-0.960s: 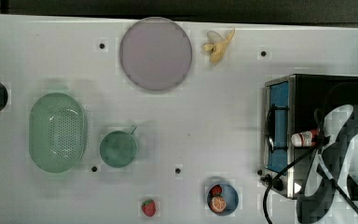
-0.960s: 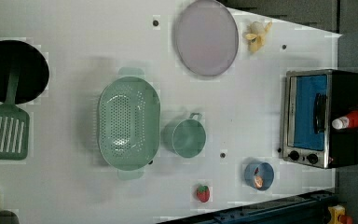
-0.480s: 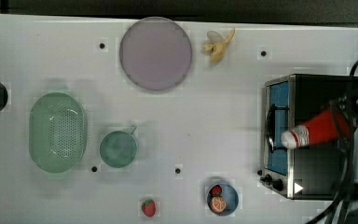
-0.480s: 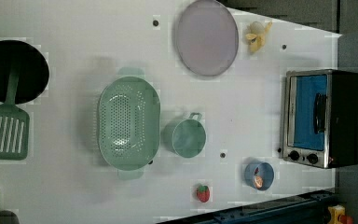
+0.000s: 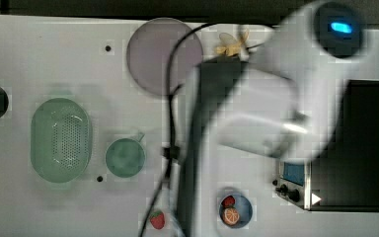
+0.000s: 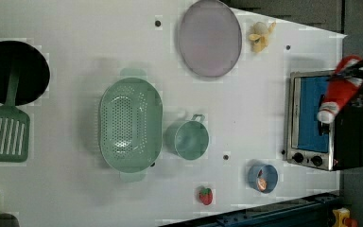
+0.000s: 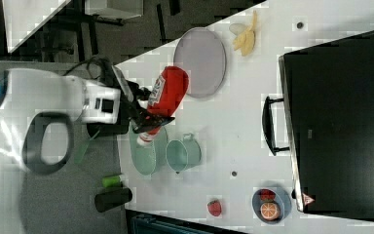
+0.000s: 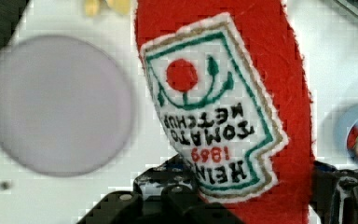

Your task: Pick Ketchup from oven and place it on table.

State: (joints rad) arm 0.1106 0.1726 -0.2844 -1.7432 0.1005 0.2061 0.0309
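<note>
Table: you have a wide white table [image 6: 75, 198] with a few small dark holes; dark floor lies beyond its edges in the right view.
Oven: the oven [image 6: 345, 146] sits at the left view's right edge, black body, silver front, blue glass, knobs along the front's lower end.
Other things: in the left view you see a lilac plate [image 6: 210, 38] at the top, a banana [image 6: 260, 36] just right of it, a green colander [image 6: 130, 124] mid-table, a green cup [image 6: 187, 140] beside it, a strawberry [image 6: 205, 195], a blue bowl [image 6: 262, 177] and a black pan [image 6: 14, 71] with a green spatula [image 6: 4, 137] on the left view's left.
Arm: in the right view your white arm [image 7: 39, 112] comes in from the right view's left; in the top view it hangs blurred over the table's middle.
Gripper: the gripper [image 7: 143, 113] is clamped on the Ketchup [image 7: 164, 97], its dark fingers [image 8: 168, 196] pressing the bottle's sides.
Ketchup: the bottle hangs above the table, clear of it, tilted with its white cap lower in the right view, between the plate and the colander there; the left view shows it over the oven's glass door.
</note>
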